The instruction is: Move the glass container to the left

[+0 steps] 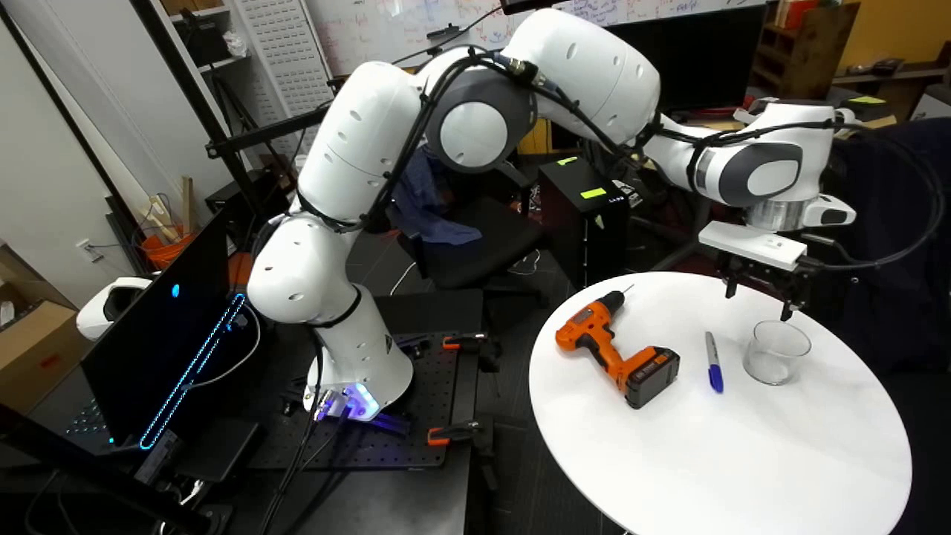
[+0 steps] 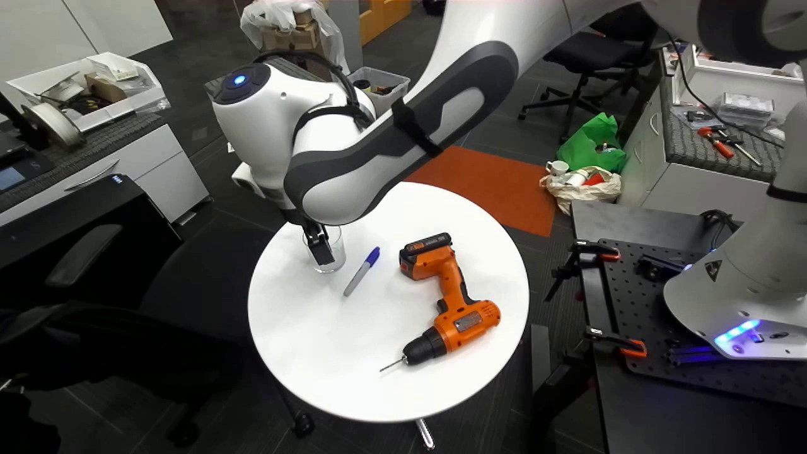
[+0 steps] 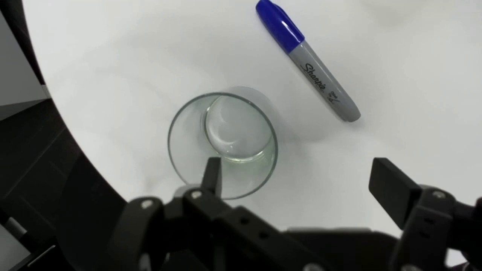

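The glass container [image 1: 775,355] is a clear round cup standing upright on the white table. In an exterior view it [image 2: 336,250] is partly hidden behind a gripper finger. My gripper [image 1: 759,303] is open and empty above the table, close to the glass. In the wrist view the gripper [image 3: 297,169] has its fingers wide apart. There the left finger overlaps the near part of the glass [image 3: 241,128], and the right finger is over bare table. I cannot tell whether the left finger touches the rim.
A blue-capped grey marker [image 3: 308,62] lies beside the glass. An orange-and-black drill [image 1: 613,349] lies beyond the marker, its battery toward it; it shows only in the exterior views [image 2: 449,293]. The round table's edge [image 3: 69,128] is close to the glass.
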